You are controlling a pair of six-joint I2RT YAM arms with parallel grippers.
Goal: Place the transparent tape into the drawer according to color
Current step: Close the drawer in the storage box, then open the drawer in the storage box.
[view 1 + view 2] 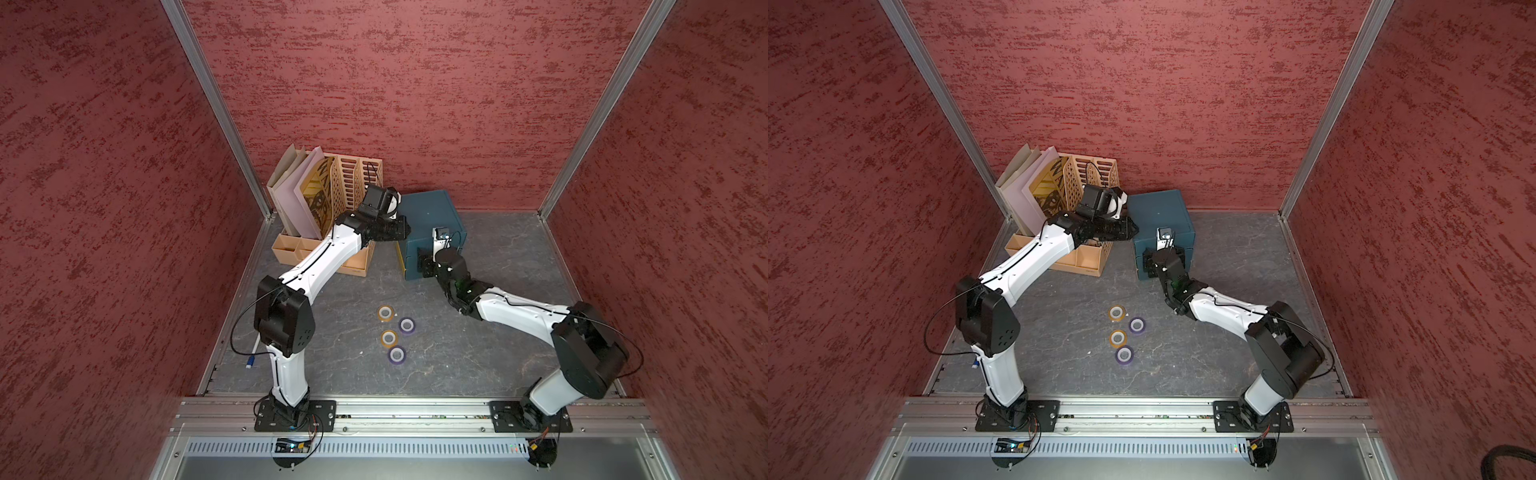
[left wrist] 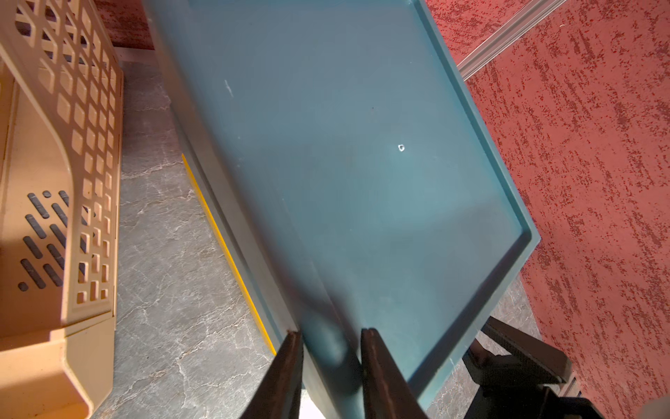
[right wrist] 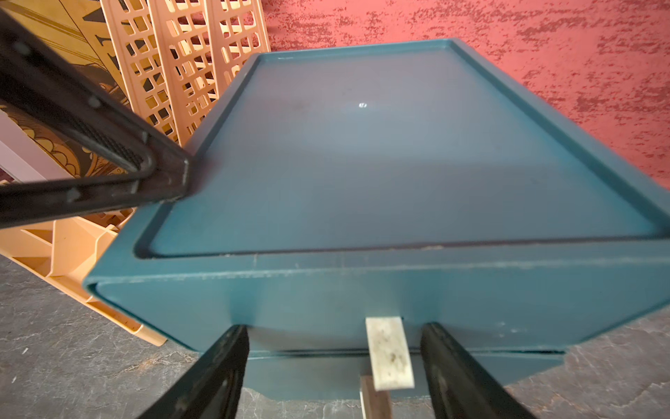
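l gripper [image 2: 330,332] part shut at chest's top edge; r gripper [image 3: 334,326] apart round pull [image 3: 388,353]

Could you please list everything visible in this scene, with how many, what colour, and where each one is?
orange-yellow tape rolls: two, orange-yellow, mid table, lying flat.
purple tape rolls: two, purple, beside the orange-yellow ones.
drawer chest: one, dark teal, back of table.
pull: one clearly seen, whitish, on a drawer front.
file organizer: one, tan, back corner, beside the chest.
folders: several, pale, standing in the organizer.
table: one, grey marbled.
walls: three, red textured, around the table.
left hand: black, at the chest's top corner; grip unclear.
right hand: black, open, fingers either side of the pull.
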